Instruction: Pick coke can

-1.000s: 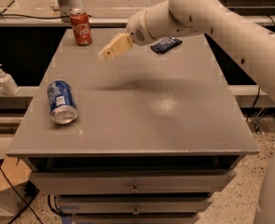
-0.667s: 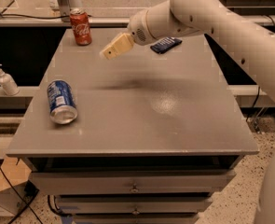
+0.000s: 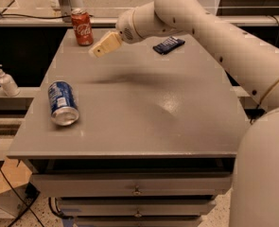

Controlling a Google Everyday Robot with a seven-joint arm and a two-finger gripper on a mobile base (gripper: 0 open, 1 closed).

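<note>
The coke can stands upright at the far left corner of the grey table, close to the back edge, its white lettering facing the camera. Nothing touches it. The gripper hangs above the tabletop just to the can's right and a little nearer the camera, pointing down and left, holding nothing; how wide it is set I cannot tell.

The step in hand looks like the approach. To do it well, the gripper should line up with the can's middle height and come at it from the side, level, so the can is not clipped at the rim and tipped over. The can is light and sits near the table's edge, so a slow last stretch seems wise, closing only once the can's body is properly between the two sides of the gripper.

Further out, a blue and white drink can lies on its side near the left front, well apart from the approach. A dark blue packet lies behind the arm, and a pump bottle stands off the table to the left
</note>
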